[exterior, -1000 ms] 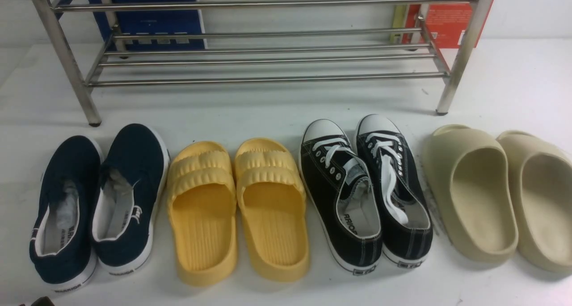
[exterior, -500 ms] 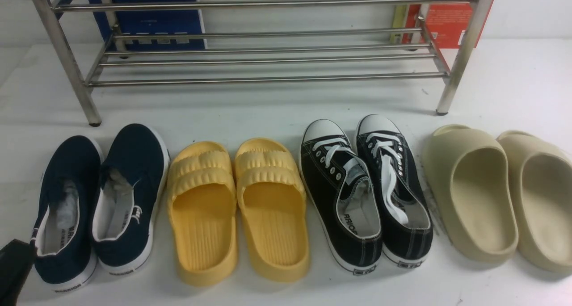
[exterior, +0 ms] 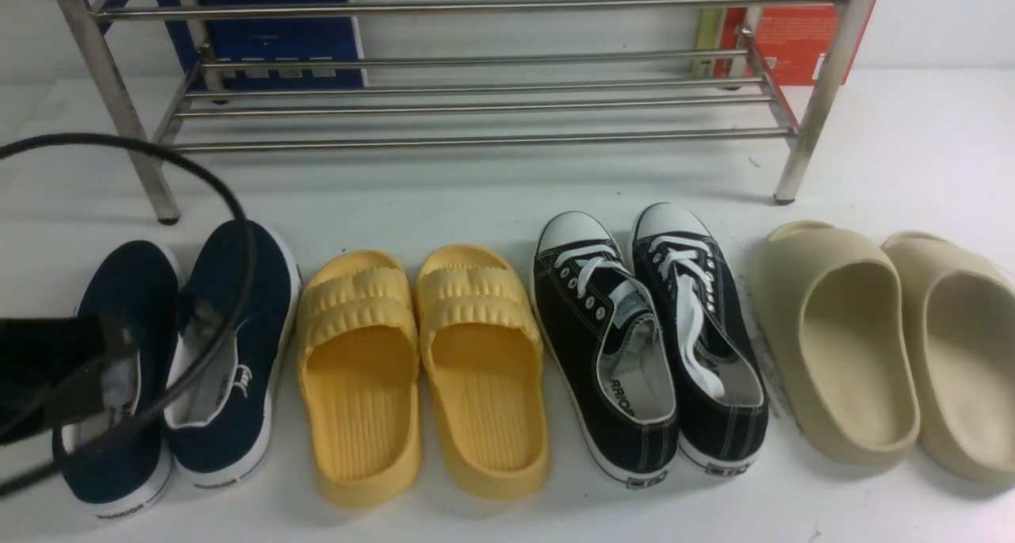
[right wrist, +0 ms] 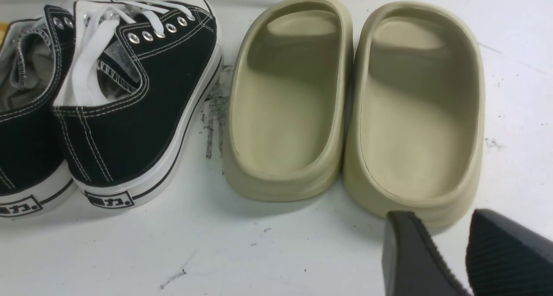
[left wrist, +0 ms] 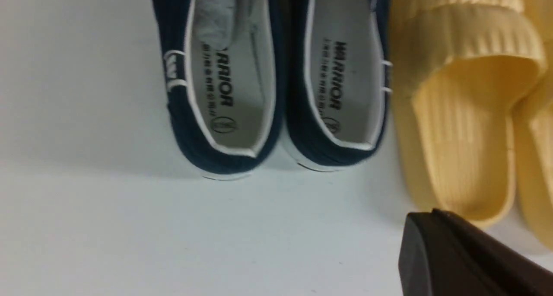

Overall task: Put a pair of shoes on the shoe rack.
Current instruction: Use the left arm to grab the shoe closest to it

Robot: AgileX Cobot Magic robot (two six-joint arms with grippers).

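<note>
Front view: the pair of shoes [exterior: 222, 265] stands leftmost on the white surface [exterior: 476, 202] before the shoe rack [exterior: 476, 140], the left arm [exterior: 40, 361] over its left shoe; left wrist view: left gripper [left wrist: 471, 257] near the heels, jaws together and empty; right wrist view: right gripper [right wrist: 440, 229], jaws apart, beside the beige slides [right wrist: 285, 114].

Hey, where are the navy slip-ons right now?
In the front view, the navy slip-ons sit at the far left of the shoe row, beside the yellow slides, in front of the left leg of the rack.
</note>
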